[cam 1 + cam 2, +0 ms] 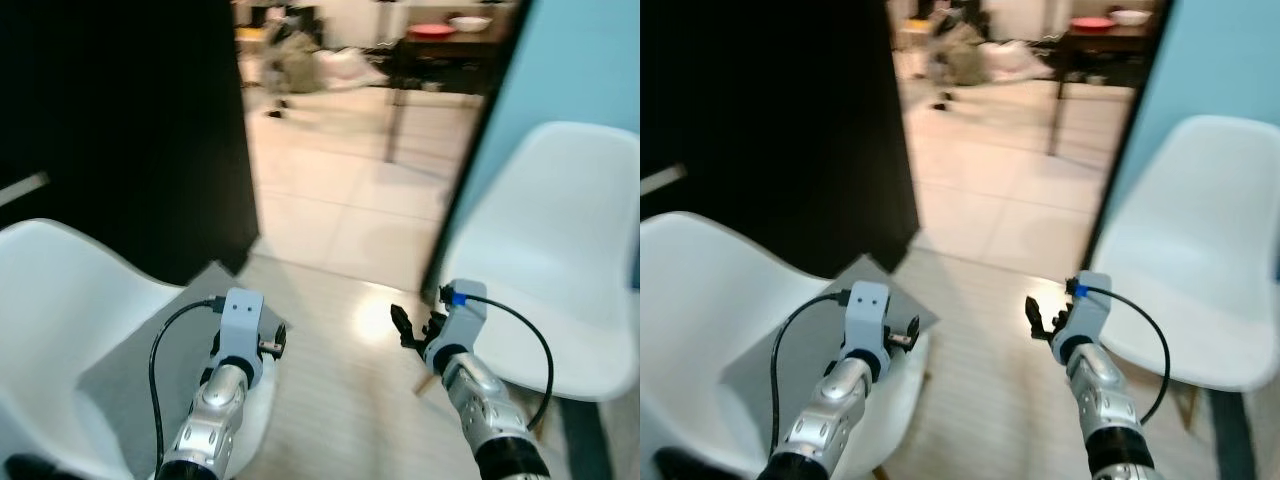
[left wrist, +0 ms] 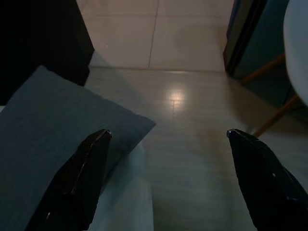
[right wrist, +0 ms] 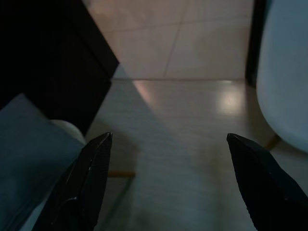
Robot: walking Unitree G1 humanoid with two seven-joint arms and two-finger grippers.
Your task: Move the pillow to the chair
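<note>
Left fingers (image 2: 77,183) spread, only one above the grey pillow (image 2: 53,134), untouched

To your left stood a chair (image 1: 50,300) with the pillow (image 1: 150,360) lying on its seat, one corner reaching past the seat's front edge toward the middle. To your right stood a second chair (image 1: 560,270), well apart from the first, with open floor (image 1: 340,370) between them. Your left gripper (image 1: 275,345) hung over the pillow's near corner; your right gripper (image 1: 405,325) hung above the floor just beside the right chair. Far ahead, beyond the doorway, a table (image 1: 440,45) carried bowls (image 1: 468,22).
</note>
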